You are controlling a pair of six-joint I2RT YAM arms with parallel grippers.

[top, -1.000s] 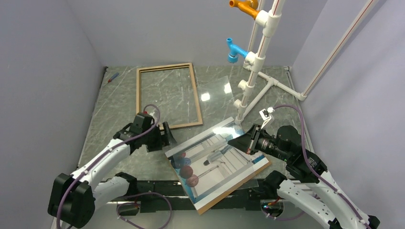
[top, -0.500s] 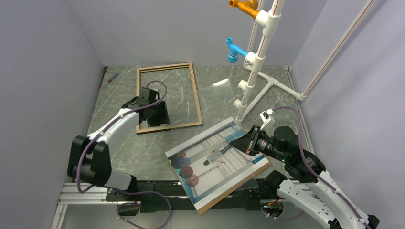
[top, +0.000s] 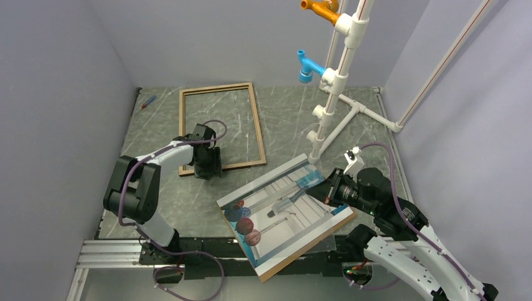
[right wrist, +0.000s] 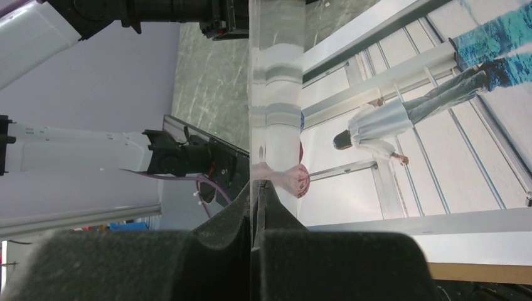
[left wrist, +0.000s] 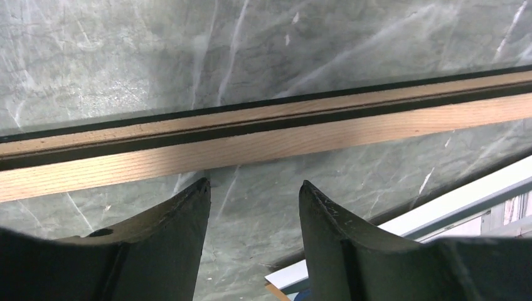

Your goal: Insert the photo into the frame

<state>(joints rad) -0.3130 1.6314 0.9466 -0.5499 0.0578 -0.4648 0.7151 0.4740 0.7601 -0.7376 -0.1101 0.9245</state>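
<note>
Photo [top: 282,219] not yet loaded: it lies on backing board [top: 307,248], apart from empty frame [top: 216,88]. Left gripper [left wrist: 254,188] spread beside frame's near rail; right gripper [top: 319,186] pinches clear sheet [right wrist: 276,94].

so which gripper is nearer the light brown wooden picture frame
Left. The left gripper sits at the frame, by its near rail; the right gripper is away at the photo, pinching a clear sheet.

No legible text, labels, brands or numbers anywhere, the photo [top: 282,216] shows only imagery
</note>
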